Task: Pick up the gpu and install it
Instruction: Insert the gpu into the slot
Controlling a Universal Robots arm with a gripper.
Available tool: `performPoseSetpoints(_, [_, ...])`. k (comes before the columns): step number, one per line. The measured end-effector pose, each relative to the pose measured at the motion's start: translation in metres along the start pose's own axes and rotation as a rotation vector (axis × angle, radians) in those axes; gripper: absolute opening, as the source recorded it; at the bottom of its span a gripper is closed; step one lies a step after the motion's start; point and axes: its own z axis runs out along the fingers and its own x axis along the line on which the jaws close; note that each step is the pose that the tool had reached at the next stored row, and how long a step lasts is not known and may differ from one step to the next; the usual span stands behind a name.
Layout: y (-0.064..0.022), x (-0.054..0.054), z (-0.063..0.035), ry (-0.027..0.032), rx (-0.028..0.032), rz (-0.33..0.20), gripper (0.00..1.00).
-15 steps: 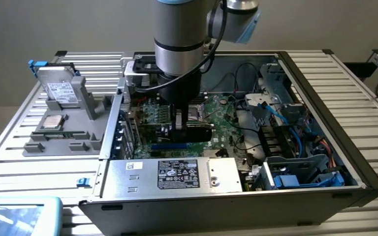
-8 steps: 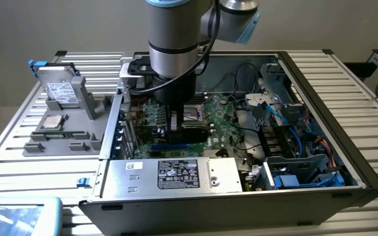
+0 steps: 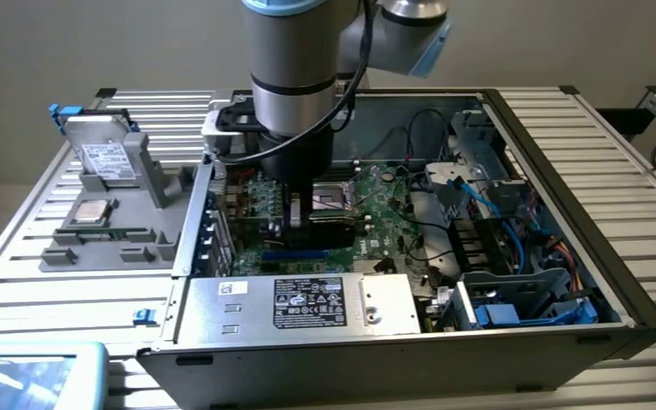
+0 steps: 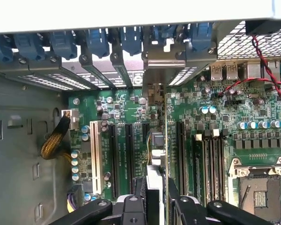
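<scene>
The open computer case (image 3: pixel 556 256) lies on its side with the green motherboard (image 3: pixel 385 213) exposed. My gripper (image 3: pixel 296 203) is lowered into the case, over the expansion slots. In the wrist view the gripper (image 4: pixel 155 194) is shut on the gpu (image 4: pixel 154 176), which I see edge-on as a thin upright card. Its silver end bracket (image 4: pixel 165 61) reaches the slot openings in the case's rear wall. The card stands in line over a blue slot between the neighbouring slots (image 4: pixel 129 154). Whether it sits in the slot I cannot tell.
A silver power supply (image 3: pixel 305 303) fills the case's near end. Blue and black cables (image 3: pixel 499 205) crowd the exterior view's right. Memory slots (image 4: pixel 208 157) and the CPU socket (image 4: pixel 257 187) lie beside the card. A grey tray (image 3: pixel 112 231) outside holds a silver drive (image 3: pixel 106 158).
</scene>
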Motion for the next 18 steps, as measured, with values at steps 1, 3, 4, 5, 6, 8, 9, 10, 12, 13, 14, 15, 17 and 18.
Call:
performPoseSetpoints(1, [0.0005,-0.0011,0.0006,0.0,0.0,0.0,0.29])
performPoseSetpoints(3, [0.0017,-0.0012,0.0018,0.0,0.0001,0.0,0.29])
performPoseSetpoints(4, [0.0024,-0.0012,0.0023,0.0001,0.0,0.0,0.29])
performPoseSetpoints(5, [0.0024,-0.0013,0.0031,-0.0001,0.0001,0.0,0.29])
performPoseSetpoints(6, [0.0028,-0.0013,0.0038,-0.0001,0.0001,0.0,0.29])
performPoseSetpoints(8, [0.0036,-0.0012,0.0048,0.0001,0.0,0.0,0.29])
performPoseSetpoints(9, [0.0039,-0.0011,0.0051,0.0002,-0.0001,0.0,0.29])
performPoseSetpoints(10, [0.004,-0.0012,0.0053,0.0003,-0.0001,0.0,0.29])
performPoseSetpoints(12, [0.0044,-0.0017,0.0059,0.0,-0.0001,0.001,0.29])
performPoseSetpoints(13, [0.0047,-0.0018,0.006,-0.0001,-0.0002,0.002,0.29])
performPoseSetpoints(14, [0.0051,-0.002,0.0061,-0.0001,-0.0003,0.003,0.29])
performPoseSetpoints(15, [0.0056,-0.002,0.0063,0.0001,-0.0004,0.003,0.29])
performPoseSetpoints(17, [0.0068,-0.0021,0.0071,-0.0002,-0.0003,0.005,0.29])
performPoseSetpoints(18, [0.0068,-0.0022,0.0077,-0.0004,-0.0002,0.005,0.29])
